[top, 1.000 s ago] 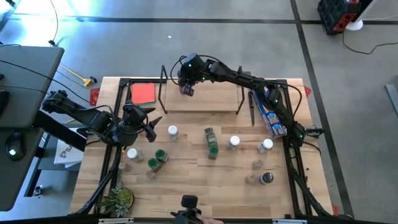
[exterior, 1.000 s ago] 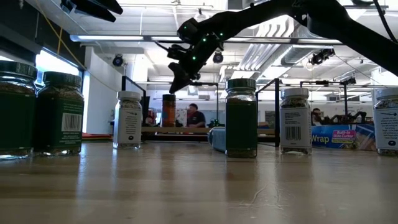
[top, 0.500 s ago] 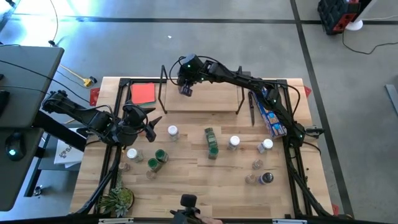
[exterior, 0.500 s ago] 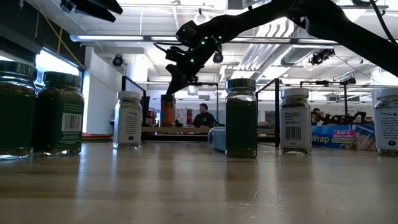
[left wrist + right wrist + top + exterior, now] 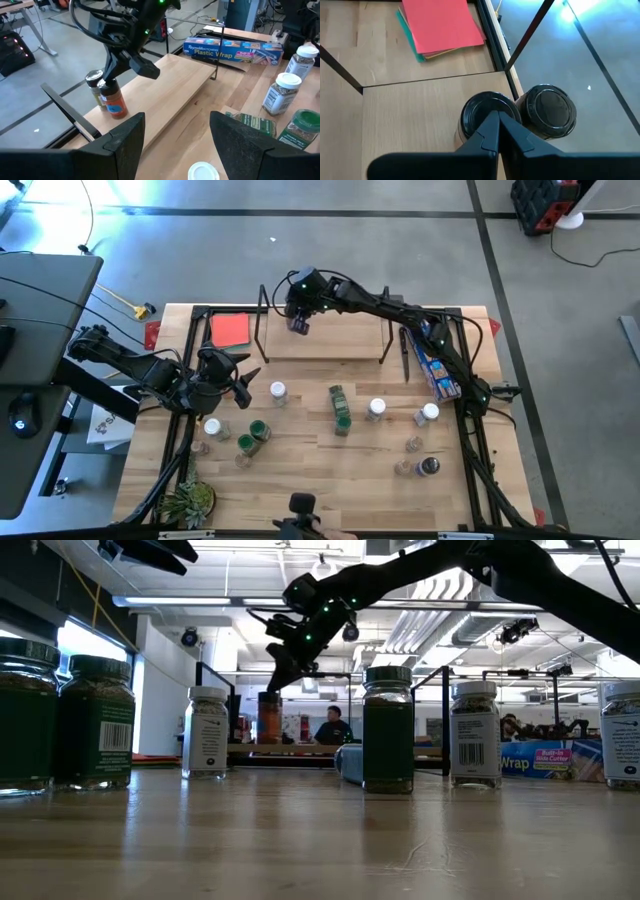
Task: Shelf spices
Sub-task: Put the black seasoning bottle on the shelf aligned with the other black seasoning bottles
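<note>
The light-wood shelf [image 5: 330, 345] stands at the table's far side. Two black-lidded spice jars stand upright side by side on its board at the far left corner: an orange-filled one [image 5: 114, 100] and one just beyond it [image 5: 551, 110]. My right gripper [image 5: 496, 120] is shut, reaching slantwise down with its tips at the orange jar's lid. My left gripper [image 5: 177, 135] hangs open over the table's left part, nothing between its fingers. More spice jars stand on the tabletop, such as a white-lidded one [image 5: 278, 391] and a green-lidded one [image 5: 258, 430]. My right gripper has its shut fingertips [image 5: 109, 75] at the near rim of the orange jar's black lid [image 5: 480, 111]. They come slanting down from the table's right. The jar stands upright on the shelf board. Whether the tips press on the lid or only hover at it, I cannot tell.
A red square [image 5: 231, 330] lies left of the shelf and a long blue packet [image 5: 435, 360] to its right. Black loop frames [image 5: 262, 320] stand at the shelf's ends. A small plant [image 5: 190, 500] sits at the near left corner. A person shows in the room beyond.
</note>
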You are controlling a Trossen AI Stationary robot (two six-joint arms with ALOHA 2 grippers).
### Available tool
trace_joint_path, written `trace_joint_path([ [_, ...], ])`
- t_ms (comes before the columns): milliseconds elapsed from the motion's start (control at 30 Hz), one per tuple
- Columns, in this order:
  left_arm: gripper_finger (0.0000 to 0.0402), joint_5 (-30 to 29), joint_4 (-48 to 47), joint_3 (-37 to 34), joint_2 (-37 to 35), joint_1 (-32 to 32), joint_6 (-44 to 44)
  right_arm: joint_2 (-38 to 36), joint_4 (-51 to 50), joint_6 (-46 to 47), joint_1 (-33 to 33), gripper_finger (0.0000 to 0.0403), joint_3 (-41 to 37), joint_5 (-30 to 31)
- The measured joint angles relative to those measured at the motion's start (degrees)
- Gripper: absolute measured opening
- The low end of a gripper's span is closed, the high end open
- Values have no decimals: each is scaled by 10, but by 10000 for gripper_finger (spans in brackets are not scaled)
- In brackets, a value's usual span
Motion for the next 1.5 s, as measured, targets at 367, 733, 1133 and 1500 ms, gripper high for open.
trace_joint_path([
  [367,218,5,0,0,0,0,0,-75,-64,-41,23,0,-1,2],
  [733,218,6,1,0,0,-11,-15,-290,-446,-19,145,0,0,-17],
  [1133,218,-10,50,-9,51,-50,-35,-600,-379,439,475,0,-359,88],
  [1500,218,-11,150,-9,114,-67,-30,-707,-130,692,664,45,-698,-29],
])
